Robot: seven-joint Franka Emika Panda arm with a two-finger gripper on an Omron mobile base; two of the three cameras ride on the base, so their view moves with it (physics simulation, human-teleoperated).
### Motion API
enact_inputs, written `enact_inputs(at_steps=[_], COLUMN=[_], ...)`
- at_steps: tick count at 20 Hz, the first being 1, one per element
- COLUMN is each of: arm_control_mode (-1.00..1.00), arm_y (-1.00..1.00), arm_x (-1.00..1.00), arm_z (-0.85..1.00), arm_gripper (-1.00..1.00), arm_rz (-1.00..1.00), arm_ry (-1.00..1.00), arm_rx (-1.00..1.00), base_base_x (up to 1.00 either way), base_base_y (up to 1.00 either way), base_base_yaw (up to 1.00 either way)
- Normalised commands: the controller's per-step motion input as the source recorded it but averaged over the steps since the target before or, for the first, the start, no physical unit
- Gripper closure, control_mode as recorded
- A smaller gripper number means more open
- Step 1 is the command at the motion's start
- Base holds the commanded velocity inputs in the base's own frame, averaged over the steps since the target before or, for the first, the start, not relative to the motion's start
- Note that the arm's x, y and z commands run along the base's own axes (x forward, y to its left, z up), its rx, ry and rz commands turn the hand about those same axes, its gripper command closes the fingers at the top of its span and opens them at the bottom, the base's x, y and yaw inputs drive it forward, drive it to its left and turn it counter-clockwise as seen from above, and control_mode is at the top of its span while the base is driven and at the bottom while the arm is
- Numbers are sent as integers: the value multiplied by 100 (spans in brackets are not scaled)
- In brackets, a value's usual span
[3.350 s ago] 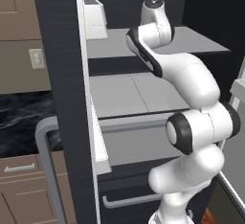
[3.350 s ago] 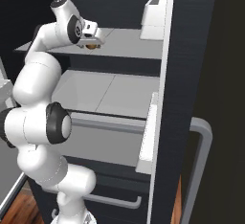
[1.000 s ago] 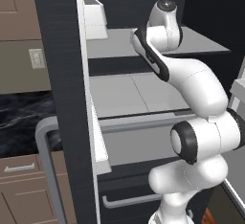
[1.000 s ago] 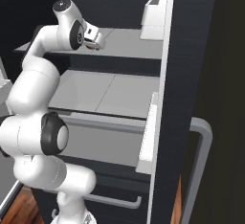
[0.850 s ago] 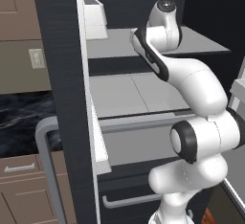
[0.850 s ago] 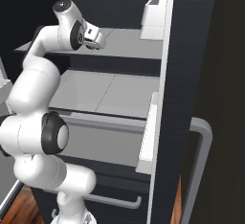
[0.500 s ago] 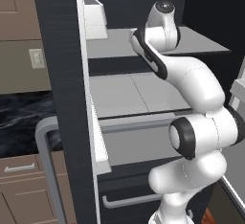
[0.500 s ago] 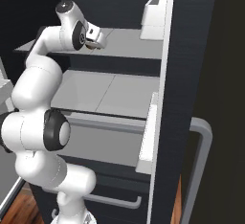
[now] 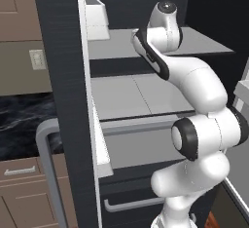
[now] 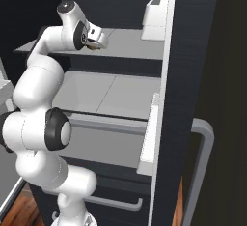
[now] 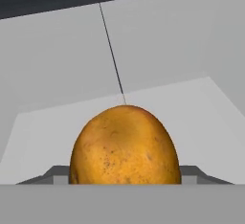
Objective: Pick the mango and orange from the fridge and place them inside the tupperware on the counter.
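Your gripper (image 10: 95,40) reaches over the fridge's (image 10: 193,75) upper shelf (image 10: 130,46) toward the orange (image 11: 125,146) resting there, positioned to lift it out, though whether the jaws are apart or together cannot be told.

- Beige wall outlet (image 9: 36,60) on the wall to my left.
- Brown wall cabinet (image 9: 14,9) hangs above it.
- Reddish wood floor (image 10: 21,203) low down on my right-side camera.
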Motion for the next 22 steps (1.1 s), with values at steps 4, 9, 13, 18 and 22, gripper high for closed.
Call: enact_inputs(at_steps=[4, 9, 13, 18, 22], arm_control_mode=[-100, -100, -100, -100, -100], arm_y=[0, 0, 0, 0, 0], arm_x=[0, -44, -96, -92, -71], arm_z=[-10, -3, 0, 26, 59], arm_gripper=[100, 100, 100, 100, 100], arm_rz=[0, 0, 0, 0, 0], arm_ry=[-6, -32, -20, 3, 26], arm_rx=[0, 0, 0, 1, 0], base_base_x=[0, 0, 0, 0, 0], base_base_y=[0, 0, 0, 0, 0], base_base_yaw=[0, 0, 0, 0, 0])
